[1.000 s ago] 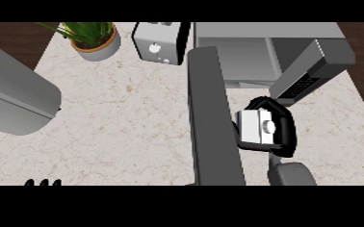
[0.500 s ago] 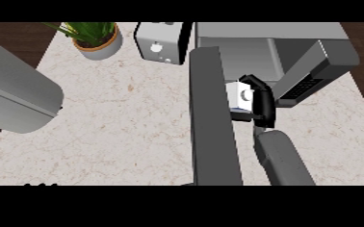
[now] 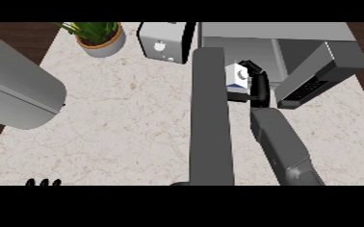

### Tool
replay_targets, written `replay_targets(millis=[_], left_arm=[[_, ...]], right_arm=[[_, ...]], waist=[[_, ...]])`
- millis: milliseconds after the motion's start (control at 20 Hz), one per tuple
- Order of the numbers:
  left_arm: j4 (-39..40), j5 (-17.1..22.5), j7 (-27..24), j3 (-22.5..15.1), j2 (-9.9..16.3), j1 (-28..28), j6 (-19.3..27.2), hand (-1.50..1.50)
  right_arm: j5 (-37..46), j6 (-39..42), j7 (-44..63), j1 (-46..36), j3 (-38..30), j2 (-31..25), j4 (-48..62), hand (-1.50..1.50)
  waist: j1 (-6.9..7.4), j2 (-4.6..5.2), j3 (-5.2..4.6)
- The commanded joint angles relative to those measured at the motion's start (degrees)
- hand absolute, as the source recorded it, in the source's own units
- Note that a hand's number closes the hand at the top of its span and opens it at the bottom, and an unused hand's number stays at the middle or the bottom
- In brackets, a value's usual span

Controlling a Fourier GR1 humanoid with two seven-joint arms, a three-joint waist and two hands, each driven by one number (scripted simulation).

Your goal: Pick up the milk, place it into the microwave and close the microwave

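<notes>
The milk (image 3: pixel 237 75) sits within the right hand's (image 3: pixel 257 84) fingers (image 3: pixel 249 67), between the microwave door (image 3: pixel 210 115) at left and the microwave (image 3: pixel 313 62) at right, above the surface (image 3: pixel 128 115).

Pale marbled table (image 3: pixel 128 120); far left a potted plant (image 3: pixel 99 37), beside it a toaster (image 3: pixel 165 42), far right the microwave (image 3: pixel 284 53), door open.

Kitchen: marble counter (image 3: pixel 128 120), microwave (image 3: pixel 284 48).

Open microwave (image 3: pixel 284 53) mouth, hemmed by its swung-out door (image 3: pixel 316 77) leftward and dark upright panel (image 3: pixel 210 120) rightward.
</notes>
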Motion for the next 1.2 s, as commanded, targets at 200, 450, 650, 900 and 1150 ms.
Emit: replay_targets(millis=[200,450,650,900,1150], left_arm=[[-2.03,0.99,-0.02,0.97,1.81,2.03,-1.94,-1.50],[-1.38,1.11,0.42,1.25,2.37,0.34,-2.64,-1.50],[0.74,1.20,1.04,0.98,1.91,-1.85,-2.66,-1.50],[-0.22,0.38,1.89,-0.11,1.00,-2.85,-1.59,-1.50],[1.68,1.88,0.39,1.56,2.20,-2.62,-3.79,-1.50]], right_arm=[[2.64,-4.70,-5.12,-6.08,-2.58,-3.60,14.59,1.50],[3.41,-4.97,-6.80,-7.74,-3.05,-6.17,18.02,1.50],[5.56,-7.65,-6.70,-11.33,-1.91,-8.96,19.19,1.50],[6.76,-13.36,-7.73,-13.83,-1.80,-9.05,20.15,1.50],[3.24,-12.41,-9.72,-15.58,-5.71,-8.85,18.34,1.50]], waist=[[2.40,0.89,0.17],[3.37,1.47,0.24],[3.84,1.99,0.24],[4.50,2.42,0.32],[5.48,2.59,0.37]])
